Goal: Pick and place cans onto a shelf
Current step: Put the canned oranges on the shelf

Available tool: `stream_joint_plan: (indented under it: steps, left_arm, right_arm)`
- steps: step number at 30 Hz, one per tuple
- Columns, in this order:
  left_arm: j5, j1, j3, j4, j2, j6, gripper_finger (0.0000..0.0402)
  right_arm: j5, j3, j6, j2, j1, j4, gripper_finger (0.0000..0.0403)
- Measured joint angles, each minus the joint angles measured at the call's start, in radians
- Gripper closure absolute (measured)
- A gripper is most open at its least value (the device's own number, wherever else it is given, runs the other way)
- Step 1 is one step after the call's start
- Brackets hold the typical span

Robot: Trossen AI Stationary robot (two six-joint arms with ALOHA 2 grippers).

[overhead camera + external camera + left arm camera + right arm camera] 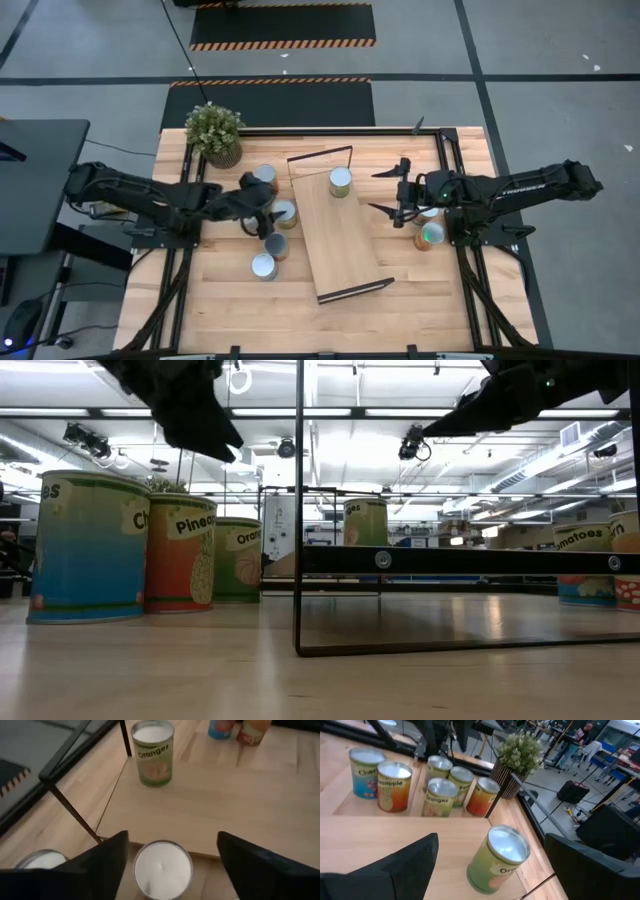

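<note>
My left gripper (262,216) hovers with fingers spread wide above an upright can (162,868) beside the shelf's (340,240) left edge. The light-wood shelf, black wire frames at its short ends, runs lengthwise across the tabletop (420,300), slightly skewed. One green Oranges can (340,181) stands upright at its far end. My right gripper (397,198) hangs open beside the shelf.

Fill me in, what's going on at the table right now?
Cans are being moved onto the shelf. One green Oranges can already stands on the board. The left gripper hovers open over a can in the cluster beside the shelf's left edge. The right gripper is open just beyond the shelf's right side, holding nothing. Two more cans wait on the right.
</note>
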Motion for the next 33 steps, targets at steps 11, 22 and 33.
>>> stream_joint_plan:
  steps: [11, 22, 33]
  left_arm:
    - [0.193, 0.113, 0.181, -0.246, 0.241, 0.053, 0.0047]
    - [0.297, 0.172, 0.233, -0.343, 0.301, 0.183, 0.0047]
    - [0.313, 0.180, 0.234, -0.454, 0.322, 0.200, 0.0047]
  right_arm:
    - [-0.033, 0.000, 0.005, 0.037, 0.001, 0.046, 0.0030]
    - [-0.034, 0.000, 0.010, 0.038, 0.001, 0.054, 0.0030]
    - [-0.036, 0.001, 0.012, 0.038, 0.001, 0.075, 0.0030]
